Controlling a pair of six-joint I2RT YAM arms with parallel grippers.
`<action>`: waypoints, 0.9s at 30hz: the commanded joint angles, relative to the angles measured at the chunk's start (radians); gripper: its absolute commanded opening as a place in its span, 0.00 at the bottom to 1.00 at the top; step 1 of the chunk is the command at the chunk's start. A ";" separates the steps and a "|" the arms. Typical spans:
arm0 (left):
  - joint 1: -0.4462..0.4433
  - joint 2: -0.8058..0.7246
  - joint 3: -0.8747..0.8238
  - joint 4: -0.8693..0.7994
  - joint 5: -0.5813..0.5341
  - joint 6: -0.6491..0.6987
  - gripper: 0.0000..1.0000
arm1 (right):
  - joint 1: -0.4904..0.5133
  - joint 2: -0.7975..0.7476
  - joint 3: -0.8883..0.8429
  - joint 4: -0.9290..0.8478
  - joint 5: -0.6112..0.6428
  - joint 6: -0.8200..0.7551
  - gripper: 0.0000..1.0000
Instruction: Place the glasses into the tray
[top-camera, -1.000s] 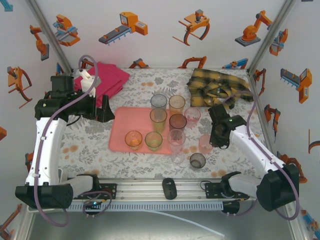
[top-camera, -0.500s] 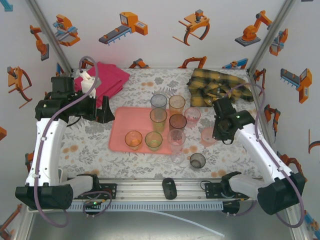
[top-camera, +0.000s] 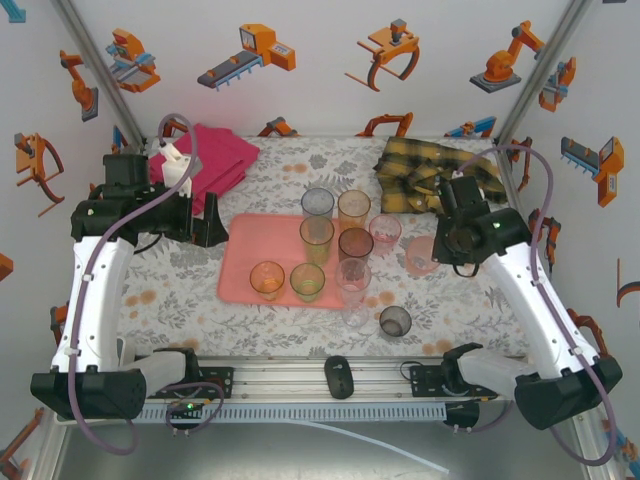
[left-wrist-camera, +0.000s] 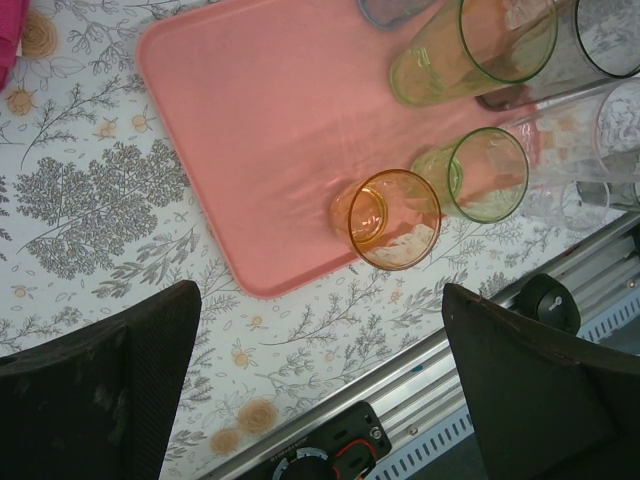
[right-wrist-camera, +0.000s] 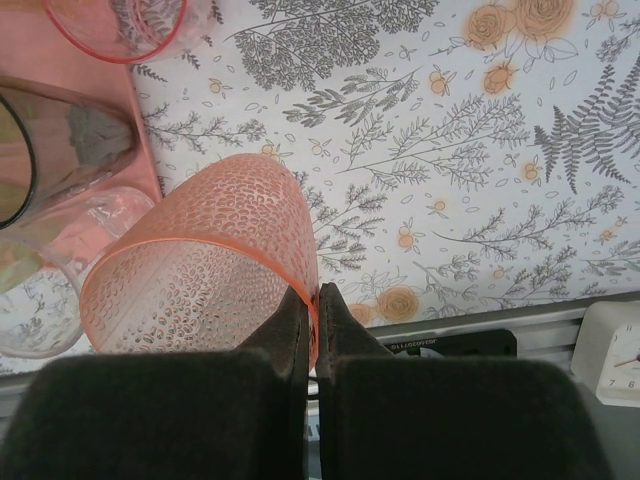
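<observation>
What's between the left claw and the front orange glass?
Nothing stands there: left wrist view shows bare floral tablecloth and the tray's rim between the open left gripper and orange glass.

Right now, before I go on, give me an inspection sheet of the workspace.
Surface: floral table cover, no spill seen.
Job's things: tray holds several glasses; smoky glass stands off it, near side; pink glass tilted in the right gripper.
Clutter: magenta cloth and plaid cloth at the far edge.
Grippers: left gripper open beside the tray; right gripper shut on the pink glass's rim.
Cables: purple hose loops along each arm.
Surroundings: walls with robot pictures.
</observation>
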 joint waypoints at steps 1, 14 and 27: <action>-0.006 -0.012 -0.015 0.002 -0.006 0.010 1.00 | -0.005 0.020 0.067 -0.041 -0.003 -0.033 0.00; -0.007 -0.016 -0.025 0.002 -0.015 0.015 0.99 | 0.014 0.163 0.353 -0.097 -0.052 -0.091 0.00; -0.004 -0.027 -0.041 0.009 -0.031 0.010 0.99 | 0.256 0.568 0.957 -0.161 -0.034 -0.141 0.00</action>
